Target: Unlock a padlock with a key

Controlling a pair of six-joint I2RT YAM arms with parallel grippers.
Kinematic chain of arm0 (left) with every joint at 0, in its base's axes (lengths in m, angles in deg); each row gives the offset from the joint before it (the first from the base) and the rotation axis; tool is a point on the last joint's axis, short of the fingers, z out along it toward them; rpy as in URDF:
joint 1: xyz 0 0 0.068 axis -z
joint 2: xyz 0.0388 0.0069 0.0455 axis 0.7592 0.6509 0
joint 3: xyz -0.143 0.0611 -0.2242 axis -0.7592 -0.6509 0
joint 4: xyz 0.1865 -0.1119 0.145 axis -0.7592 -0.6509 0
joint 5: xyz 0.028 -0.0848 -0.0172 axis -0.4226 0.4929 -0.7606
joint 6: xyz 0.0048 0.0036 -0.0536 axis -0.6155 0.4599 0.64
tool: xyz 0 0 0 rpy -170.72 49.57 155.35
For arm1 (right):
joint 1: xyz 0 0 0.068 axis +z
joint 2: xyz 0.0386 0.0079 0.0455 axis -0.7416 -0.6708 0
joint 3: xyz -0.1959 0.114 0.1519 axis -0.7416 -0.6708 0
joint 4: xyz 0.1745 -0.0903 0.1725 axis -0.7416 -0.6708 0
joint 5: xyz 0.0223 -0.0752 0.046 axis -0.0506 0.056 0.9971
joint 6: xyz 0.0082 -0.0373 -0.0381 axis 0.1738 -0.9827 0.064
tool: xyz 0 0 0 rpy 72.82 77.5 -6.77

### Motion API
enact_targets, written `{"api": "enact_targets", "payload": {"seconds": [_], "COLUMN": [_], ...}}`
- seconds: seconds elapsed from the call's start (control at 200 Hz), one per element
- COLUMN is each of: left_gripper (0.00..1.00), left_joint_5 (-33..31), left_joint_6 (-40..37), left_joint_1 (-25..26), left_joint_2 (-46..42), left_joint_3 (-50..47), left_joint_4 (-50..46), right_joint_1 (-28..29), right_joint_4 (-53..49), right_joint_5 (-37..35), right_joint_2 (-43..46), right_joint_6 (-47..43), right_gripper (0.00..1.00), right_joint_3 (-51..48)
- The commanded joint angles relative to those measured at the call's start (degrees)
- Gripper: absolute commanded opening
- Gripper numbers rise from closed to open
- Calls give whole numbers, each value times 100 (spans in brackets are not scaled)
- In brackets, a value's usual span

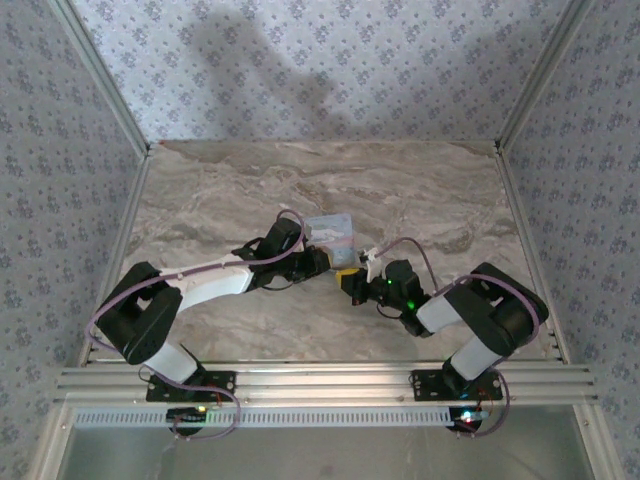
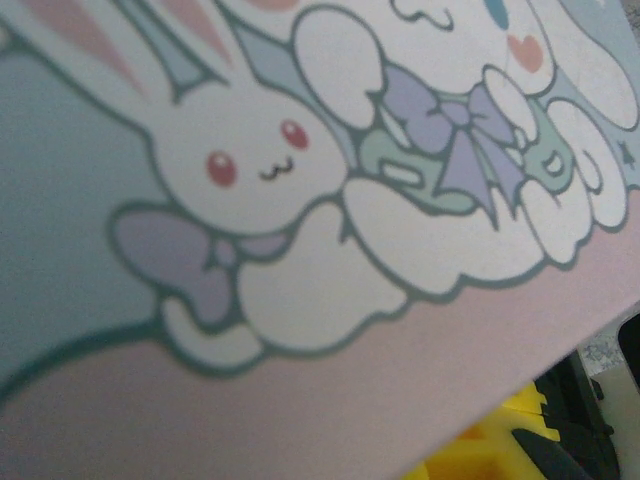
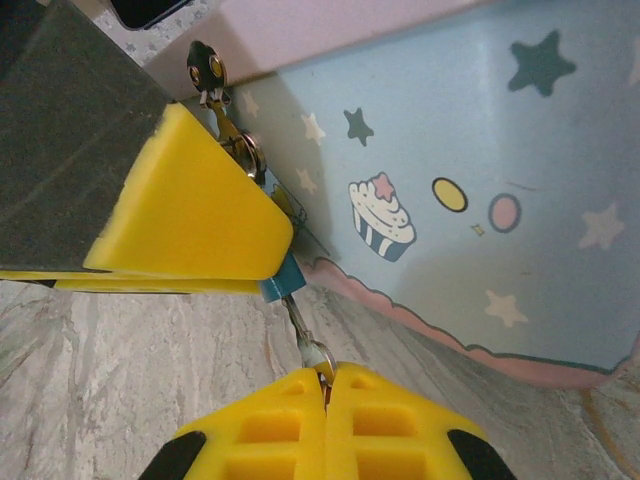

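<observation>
A tiny blue-grey padlock (image 3: pixel 278 289) is held well above the marble table (image 1: pixel 400 190), in front of a pale blue cartoon tin (image 3: pixel 480 150). In the right wrist view, only a small corner of the lock peeks out at the tip of the left gripper (image 3: pixel 270 270). That gripper's two yellow pads come in from the left and meet there, appearing to be clamped on the lock.

A thin silver key (image 3: pixel 303 328) runs from the underside of the padlock down toward the camera. Its ring end is pinched between the two yellow fingertips of the right gripper (image 3: pixel 325 385), which are pressed together with no gap.

The tin stands on the table with its lid down; nothing of its inside can be seen. Its side is printed with a cupcake, stars and coloured dots above a pink band. A small metal hasp (image 3: pixel 212 75) with a ring hangs at its corner, above the left gripper's pad. In the left wrist view, the lid shows a white rabbit with red eyes and a lilac bow.

From the overhead camera, both arms reach inward and meet at the near side of the tin, in the middle of the table.
</observation>
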Motion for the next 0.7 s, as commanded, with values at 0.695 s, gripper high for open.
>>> {"api": "enact_targets", "payload": {"seconds": [0.695], "left_gripper": [17], "left_joint_5": [118], "left_joint_6": [202], "left_joint_1": [46], "left_joint_2": [-210], "left_joint_3": [268], "left_joint_4": [280], "right_joint_1": [74], "right_joint_4": [806], "right_joint_5": [18], "right_joint_2": [-333], "right_joint_6": [73], "right_gripper": [0], "right_joint_3": [112]}}
